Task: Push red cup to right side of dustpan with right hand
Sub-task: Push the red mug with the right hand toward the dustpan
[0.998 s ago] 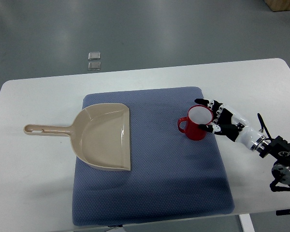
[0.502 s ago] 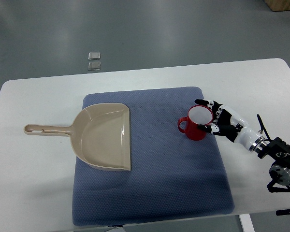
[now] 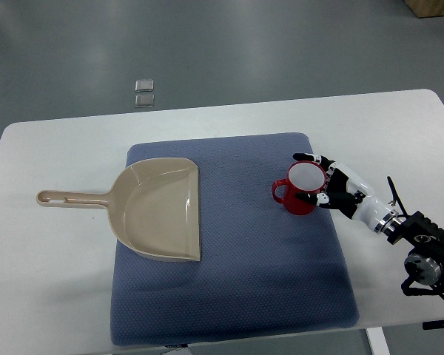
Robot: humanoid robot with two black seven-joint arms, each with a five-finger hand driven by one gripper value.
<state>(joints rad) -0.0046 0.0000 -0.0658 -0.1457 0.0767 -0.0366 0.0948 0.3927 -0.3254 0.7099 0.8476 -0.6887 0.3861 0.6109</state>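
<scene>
A red cup (image 3: 300, 191) with a white inside stands upright on the blue mat (image 3: 266, 281), its handle pointing left. My right hand (image 3: 322, 180) comes in from the lower right and rests against the cup's right side, fingers spread along its rim and wall without closing round it. The beige dustpan (image 3: 155, 209) lies on the mat's left part, its handle reaching left onto the white table; a wide stretch of mat separates it from the cup. The left arm does not show.
The white table (image 3: 399, 140) surrounds the mat. The right forearm and wrist joint (image 3: 422, 255) are over the table's lower right part. Two small clear squares (image 3: 143, 92) lie on the grey floor beyond the table.
The right hand and forearm have crept a little to the left, but the cup has stayed in place. The dustpan has not moved.
</scene>
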